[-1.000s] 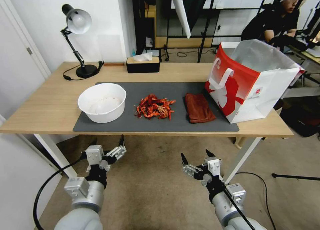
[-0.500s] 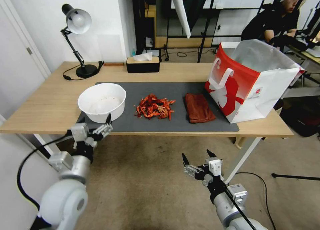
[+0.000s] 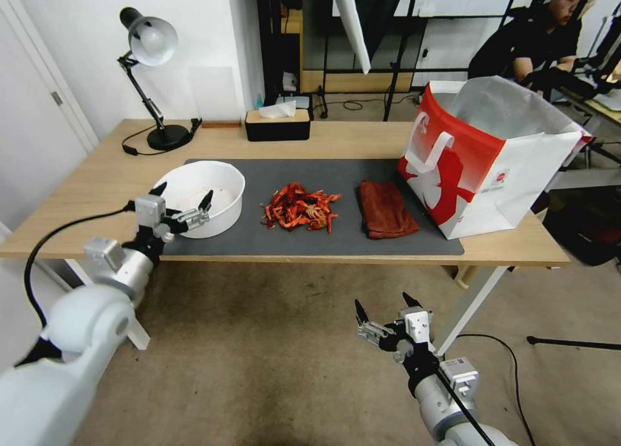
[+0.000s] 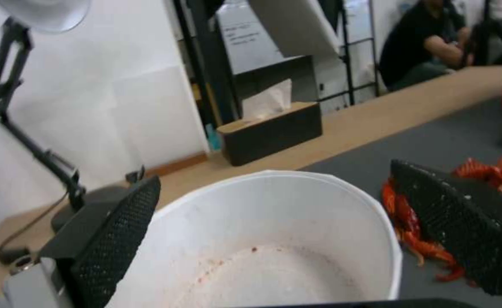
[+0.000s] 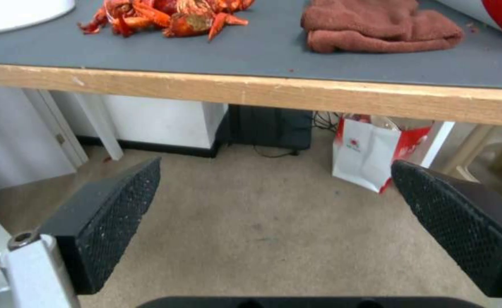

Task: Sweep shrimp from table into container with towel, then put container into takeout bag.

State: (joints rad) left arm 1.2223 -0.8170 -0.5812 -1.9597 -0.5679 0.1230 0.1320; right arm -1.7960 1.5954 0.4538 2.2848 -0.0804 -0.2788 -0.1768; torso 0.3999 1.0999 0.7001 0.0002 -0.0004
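The white container (image 3: 208,195) stands on the left of the dark mat (image 3: 349,239) on the table (image 3: 90,200). My left gripper (image 3: 182,196) is open at the container's near-left rim, its fingers (image 4: 114,239) above the rim. A pile of red shrimp (image 3: 299,208) lies mid-mat, and also shows beside the bowl (image 4: 416,239) and at the table edge (image 5: 165,15). The rust-brown towel (image 3: 385,209) (image 5: 376,25) lies right of it. The red and white takeout bag (image 3: 485,155) stands open at the right. My right gripper (image 3: 387,310) hangs open below the table's front edge.
A desk lamp (image 3: 150,77) and a black tissue box (image 3: 277,123) stand at the back of the table. White table legs (image 3: 475,297) reach down to the carpet. A small red and white bag (image 5: 370,154) sits on the floor under the table.
My left arm has risen from below the table edge up to the container's near-left rim, fingers open. The right arm has stayed in place.
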